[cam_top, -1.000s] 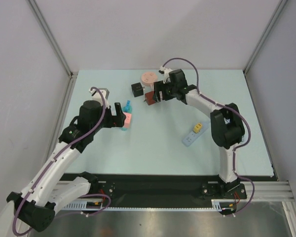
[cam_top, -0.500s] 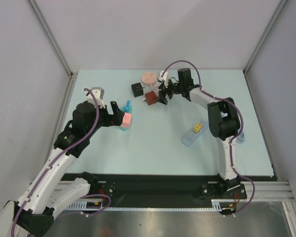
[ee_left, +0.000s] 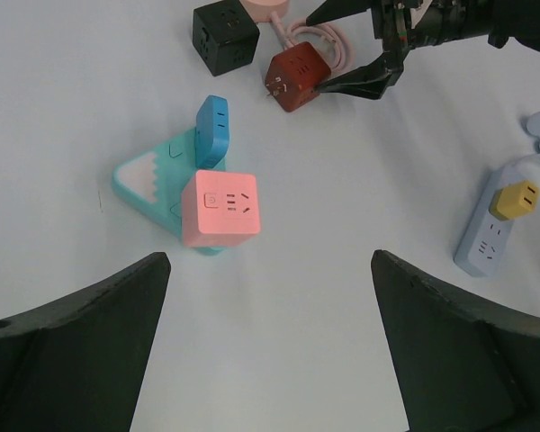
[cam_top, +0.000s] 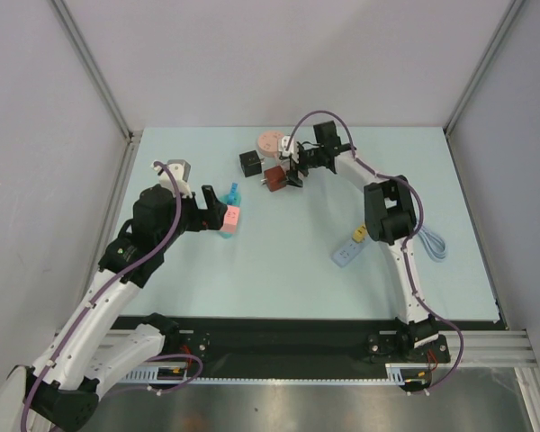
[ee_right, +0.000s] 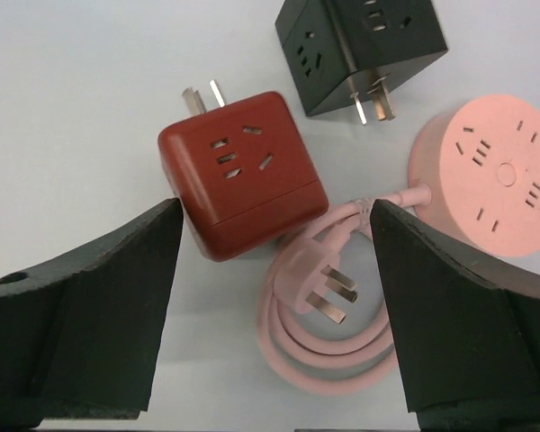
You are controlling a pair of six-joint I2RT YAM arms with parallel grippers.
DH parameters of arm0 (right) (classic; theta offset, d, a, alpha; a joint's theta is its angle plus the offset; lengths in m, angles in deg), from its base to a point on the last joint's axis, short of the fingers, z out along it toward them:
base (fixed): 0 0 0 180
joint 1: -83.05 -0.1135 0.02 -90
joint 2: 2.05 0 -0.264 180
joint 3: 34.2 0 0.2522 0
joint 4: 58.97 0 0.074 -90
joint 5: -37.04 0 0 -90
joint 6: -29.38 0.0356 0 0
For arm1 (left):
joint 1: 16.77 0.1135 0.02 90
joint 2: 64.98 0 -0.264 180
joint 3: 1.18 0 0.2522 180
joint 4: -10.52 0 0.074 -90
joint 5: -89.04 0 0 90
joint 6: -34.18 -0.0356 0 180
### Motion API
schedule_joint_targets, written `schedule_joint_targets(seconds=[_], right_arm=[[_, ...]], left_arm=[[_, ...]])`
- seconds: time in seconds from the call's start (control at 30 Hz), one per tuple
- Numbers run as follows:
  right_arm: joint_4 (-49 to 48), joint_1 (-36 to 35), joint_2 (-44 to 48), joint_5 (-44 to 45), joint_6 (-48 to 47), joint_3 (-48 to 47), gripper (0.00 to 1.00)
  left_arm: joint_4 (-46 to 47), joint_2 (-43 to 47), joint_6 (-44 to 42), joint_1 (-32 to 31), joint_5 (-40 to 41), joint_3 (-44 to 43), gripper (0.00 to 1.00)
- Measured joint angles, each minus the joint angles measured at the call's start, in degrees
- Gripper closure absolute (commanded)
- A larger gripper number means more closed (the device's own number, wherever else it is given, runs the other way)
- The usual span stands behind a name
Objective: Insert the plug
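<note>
The plug [ee_right: 317, 290] lies flat on the table [ee_right: 72, 90] at the far side, inside the loose coil of its own pink cord [ee_right: 315, 364]. It sits just beside the lower corner of the red cube [ee_right: 238, 171] and near the round socket [ee_right: 490, 175] that the cord runs to. Your right arm is much the nearer. In its wrist view the right fingers [ee_right: 81, 306] stand wide apart and hold nothing, and the plug lies in the gap between them, somewhat toward the right-hand finger. The red cube fills the other half of the gap. The plug's long axis runs on a diagonal across the line on which the fingers close, with its prongs pointing down and to the right in that view. You will probably need to turn the wrist so the fingers close across the body's sides, not corner to corner. Come down clear of the red cube and the cord loop, since either could get caught in the grip. I cannot tell which socket is meant, though the red cube's upturned face is the closest. The black cube [ee_right: 360, 45] lies just beyond it. Your left fingers [ee_left: 72, 333] are also apart and hold nothing. They hang over the pink cube [ee_left: 220, 207], well away from the plug.
</note>
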Motion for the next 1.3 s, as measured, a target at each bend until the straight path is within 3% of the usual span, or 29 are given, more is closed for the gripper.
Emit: schedule_joint_targets(seconds=[0.43,0.6,0.63,0.77,1.07,1.13,1.3], right_arm=[[6.8,-3.1,-2.3,1.0,-9.3,-2.3,0.18],[6.7,-4.2,-2.3,1.2,-10.2,-2.4,0.49],[6.7,-4.4,-2.3,1.2,-10.1,-2.4,0.59],[6.7,-5.1,-0.7,1.9,-10.3,-0.4,0.74],[0.5,-8.5,15.2,6.3,-5.0,24.1,0.91],[-3.1,-9.4,19.1,7.8,-1.1,29.7,1.00],[-19.2,-11.7,30.8,13.3,9.2,47.4,1.00]], left_arm=[[0.0,-0.3,0.0,0.5,-1.3,0.0,0.00],[0.0,-0.3,0.0,0.6,-1.5,0.0,0.00],[0.0,-0.3,0.0,0.6,-1.7,0.0,0.00],[0.1,-0.3,0.0,0.7,-3.5,0.1,0.00],[0.9,-0.3,0.0,1.0,-10.0,1.4,0.00],[0.9,-0.3,0.0,1.4,-10.6,1.4,0.00],[1.1,-0.4,0.6,2.3,-11.7,1.4,0.00]])
